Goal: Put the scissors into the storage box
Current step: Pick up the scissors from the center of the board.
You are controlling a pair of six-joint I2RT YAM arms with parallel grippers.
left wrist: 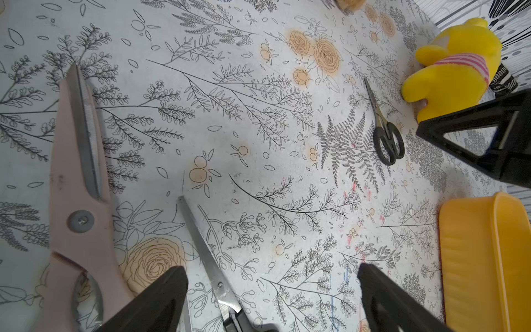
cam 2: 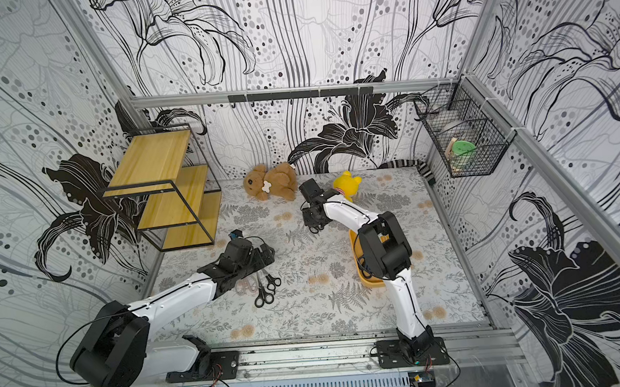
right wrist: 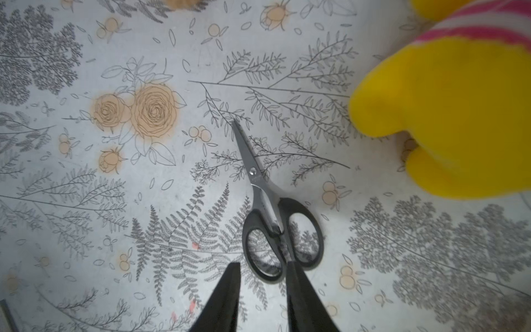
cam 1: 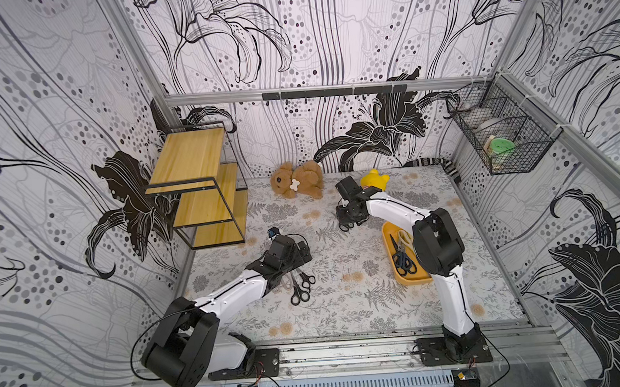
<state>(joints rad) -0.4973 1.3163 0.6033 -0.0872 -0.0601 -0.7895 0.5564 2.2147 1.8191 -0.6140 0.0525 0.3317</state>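
Right hand [right wrist: 263, 264] over the small scissors [right wrist: 253, 172]
Narrowly open, not clamped, it straddles one handle loop; the blades point straight ahead of it.

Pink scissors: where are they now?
The pink scissors lie on the mat beside the left gripper and black-handled scissors, left of centre in both top views.

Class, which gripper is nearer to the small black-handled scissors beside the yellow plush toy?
Right. The right gripper is at the handles of the small black-handled scissors, with a finger either side of one loop. The left gripper is farther off, by the pink scissors.
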